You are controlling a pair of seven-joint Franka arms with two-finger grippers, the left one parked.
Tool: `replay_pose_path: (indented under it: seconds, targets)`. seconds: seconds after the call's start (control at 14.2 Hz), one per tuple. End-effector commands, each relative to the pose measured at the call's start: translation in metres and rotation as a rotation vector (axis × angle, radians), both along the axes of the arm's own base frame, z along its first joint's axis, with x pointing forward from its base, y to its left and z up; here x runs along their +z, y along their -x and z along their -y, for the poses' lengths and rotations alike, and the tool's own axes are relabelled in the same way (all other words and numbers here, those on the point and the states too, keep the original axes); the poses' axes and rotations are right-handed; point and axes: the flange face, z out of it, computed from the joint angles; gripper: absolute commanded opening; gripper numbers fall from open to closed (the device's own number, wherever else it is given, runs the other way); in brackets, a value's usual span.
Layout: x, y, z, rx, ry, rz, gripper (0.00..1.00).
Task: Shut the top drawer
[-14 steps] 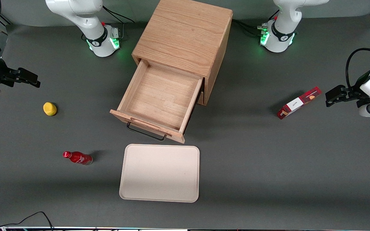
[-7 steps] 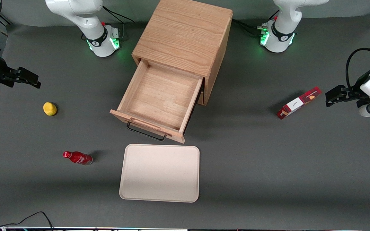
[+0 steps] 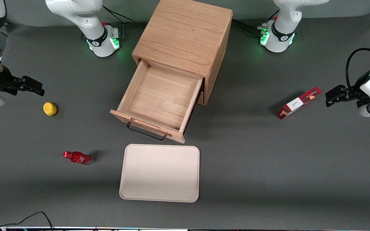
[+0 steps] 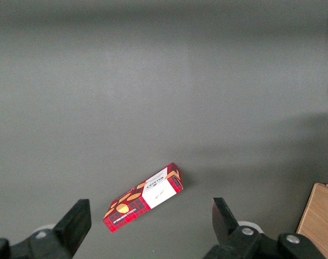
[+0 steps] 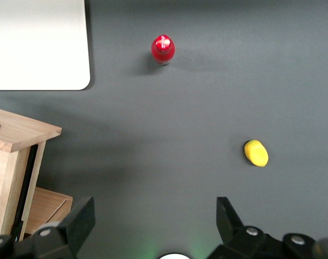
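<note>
The top drawer (image 3: 161,100) of the light oak cabinet (image 3: 185,35) stands pulled far out toward the front camera, empty inside, with its black wire handle (image 3: 145,133) and raised wooden strip on its front. A corner of the drawer front (image 5: 18,135) shows in the right wrist view. My right gripper (image 3: 34,86) hangs above the table toward the working arm's end, well away from the drawer, a little farther from the front camera than the yellow lemon (image 3: 49,108). Its fingers (image 5: 77,218) are wide open and hold nothing.
A cream tray (image 3: 159,173) lies in front of the drawer, nearer the front camera. A red bottle (image 3: 77,158) lies beside the tray toward the working arm's end. A red box (image 3: 298,102) lies toward the parked arm's end.
My right gripper has shifted a little nearer the front camera. The drawer has not moved.
</note>
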Motion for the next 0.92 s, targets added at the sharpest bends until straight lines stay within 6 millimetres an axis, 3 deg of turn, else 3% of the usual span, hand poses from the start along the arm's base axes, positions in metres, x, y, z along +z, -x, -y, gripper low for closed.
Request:
replay_pose_path:
  seconds: [0.0, 0.85]
  targets:
    - [0.01, -0.004, -0.001, -0.01, 0.015, 0.0, 1.0]
    - [0.018, -0.001, -0.011, 0.008, 0.007, -0.001, 1.0]
